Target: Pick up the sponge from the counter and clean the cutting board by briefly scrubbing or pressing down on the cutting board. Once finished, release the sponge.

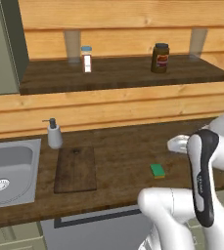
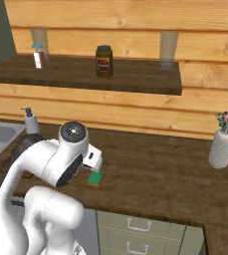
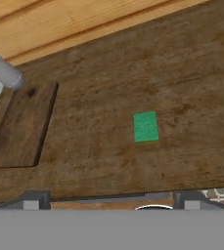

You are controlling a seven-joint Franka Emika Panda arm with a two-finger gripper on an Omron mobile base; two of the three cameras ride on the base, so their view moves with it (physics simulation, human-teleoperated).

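The sponge [image 1: 157, 170] [image 2: 95, 178] [image 3: 145, 126] lies flat on the dark wood counter [image 1: 128, 146], green top up, near the front edge. To its left, beside the sink, lies the cutting board [image 1: 76, 169] [image 3: 15, 127], bare. My gripper [image 3: 112, 201] hangs above the counter, looking down on it. It is open, the fingertips [image 3: 35, 200] stand wide apart, and nothing is between them. In the hand view the sponge sits a little above and right of the gap between the tips. The hand [image 1: 178, 144] hovers just right of and over the sponge.
A grey sink [image 1: 8, 171] is set in the counter at the left. A soap dispenser [image 1: 54, 133] [image 2: 31, 121] stands behind the board. The shelf [image 1: 123, 73] above holds a dark jar [image 1: 160, 57] and a small shaker [image 1: 87, 58]. A flower vase [image 2: 222, 144] stands far right.
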